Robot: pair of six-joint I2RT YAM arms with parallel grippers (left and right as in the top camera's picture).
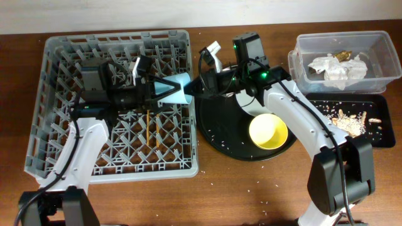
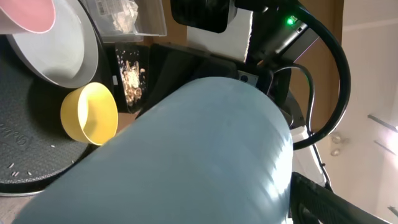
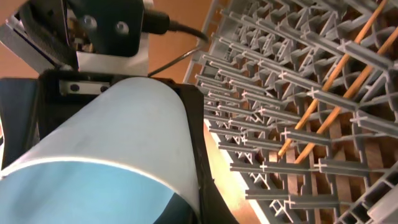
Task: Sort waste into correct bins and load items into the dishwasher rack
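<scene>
We are holding the light blue cup [image 1: 179, 88] toward the counter's far edge, the left gripper [image 1: 167, 90] clamping it and the right gripper [image 1: 195, 87] flanking it with a squeeze we cannot tell, so either side releasing early is risking a drop.

- Overhead: bright, even, diffuse light; shadows soft and short, deepest under the dishwasher rack [image 1: 169, 141] by the table's left edge
- Pale strip beyond the far edge washed out
- Green indicator light [image 1: 262, 75] glows on the right arm
- Left wrist: light blue cup [image 2: 205, 155] too close, soft-focused; yellow bowl [image 2: 90, 115] crisper
- Right wrist: cup blurred, rack pegs sharper, warm orange cast
</scene>
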